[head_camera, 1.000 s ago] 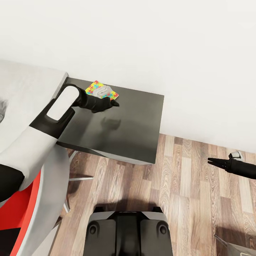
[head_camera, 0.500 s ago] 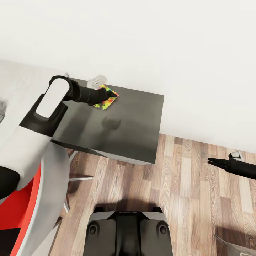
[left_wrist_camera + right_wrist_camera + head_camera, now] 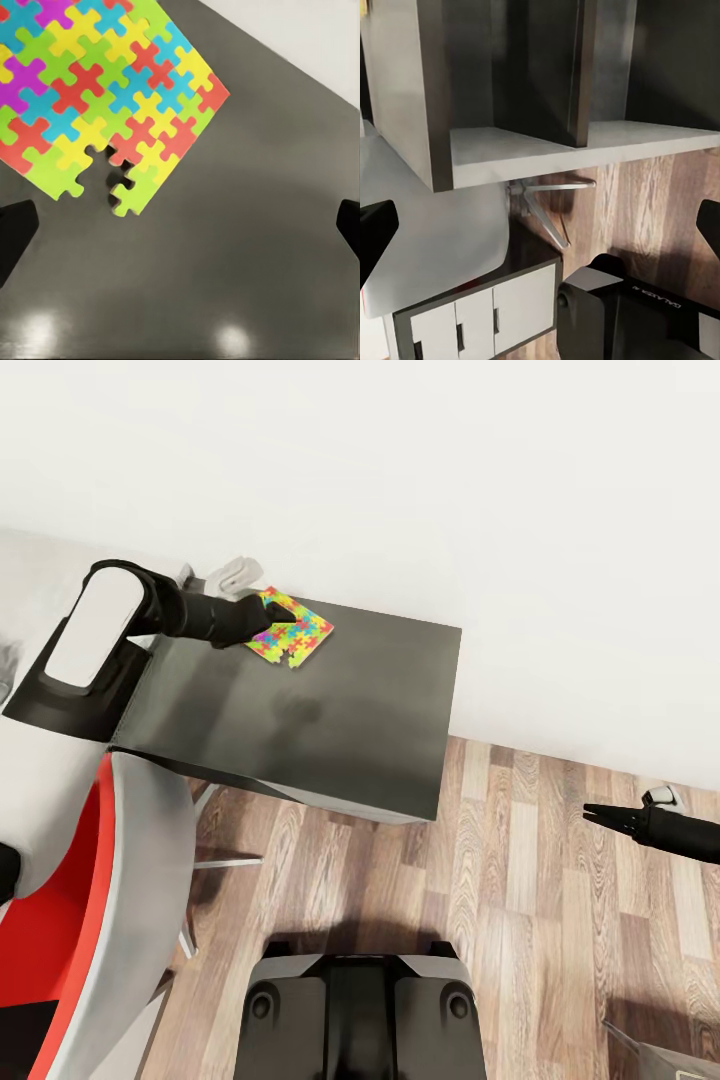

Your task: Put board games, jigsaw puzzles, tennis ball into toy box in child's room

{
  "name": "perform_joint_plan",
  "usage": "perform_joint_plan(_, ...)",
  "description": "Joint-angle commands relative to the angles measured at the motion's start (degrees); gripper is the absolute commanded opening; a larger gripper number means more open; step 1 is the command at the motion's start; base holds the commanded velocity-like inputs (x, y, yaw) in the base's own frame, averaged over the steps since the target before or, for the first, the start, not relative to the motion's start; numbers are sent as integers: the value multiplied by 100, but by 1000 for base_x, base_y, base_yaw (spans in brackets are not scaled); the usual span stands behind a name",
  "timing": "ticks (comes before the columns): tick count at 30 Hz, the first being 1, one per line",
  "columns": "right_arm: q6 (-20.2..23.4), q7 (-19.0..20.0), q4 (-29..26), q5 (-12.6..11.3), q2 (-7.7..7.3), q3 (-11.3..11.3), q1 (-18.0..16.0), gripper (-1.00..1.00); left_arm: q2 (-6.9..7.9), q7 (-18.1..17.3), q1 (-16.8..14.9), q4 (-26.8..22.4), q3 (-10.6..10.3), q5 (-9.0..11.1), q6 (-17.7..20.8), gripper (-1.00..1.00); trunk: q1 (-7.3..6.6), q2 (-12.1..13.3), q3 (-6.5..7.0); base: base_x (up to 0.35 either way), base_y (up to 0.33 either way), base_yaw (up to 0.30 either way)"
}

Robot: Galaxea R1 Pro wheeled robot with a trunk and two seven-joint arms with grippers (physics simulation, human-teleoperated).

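In the head view, a dark counter (image 3: 330, 710) stood against the white wall (image 3: 450, 490), its right and near edges open to the wooden floor (image 3: 520, 880). Most of its top was bare. A jigsaw puzzle (image 3: 293, 638) lay flat near the far left corner, set diagonally to the counter's edges, one corner pointing toward the wall and a ragged notched edge facing the near side. The left tool (image 3: 283, 617) hung at the puzzle's left part, its arm reaching in from the left over the counter's left edge; whether it touched the puzzle could not be told there. The right tool (image 3: 598, 816) hovered over the floor, well apart from the counter, its fingers looking close together. A red and grey chair (image 3: 110, 920) stood by the counter's near left corner.

In the left wrist view, the puzzle (image 3: 105, 97) lay on the counter (image 3: 247, 247) with pieces missing along one edge, and the left tool's fingertips (image 3: 15, 236) were spread wide, holding nothing.

In the right wrist view, the right tool's fingertips (image 3: 373, 232) also stood far apart, which conflicted with the head view. Ahead stood a dark shelf unit (image 3: 532, 90), a metal leg (image 3: 544, 206) and white drawers (image 3: 472, 319).
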Motion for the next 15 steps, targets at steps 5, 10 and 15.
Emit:
perform_joint_plan(5, 44, 3, -8, -60, -10, 39, -14, 100, 131, 202, 37, -34, -3, 139, -14, 100, 4, -10, -8, 0, 0, 0)
perform_joint_plan(10, 44, 3, -14, -60, -12, 39, -14, 100, 191, 278, 119, -42, 2, 153, -16, 100, 4, -10, -8, 56, 51, 0)
perform_joint_plan(15, 44, 3, -18, -60, -13, 39, -14, 100, 224, 318, 178, -37, 5, 156, -17, 100, 4, -10, -8, 147, 134, 0)
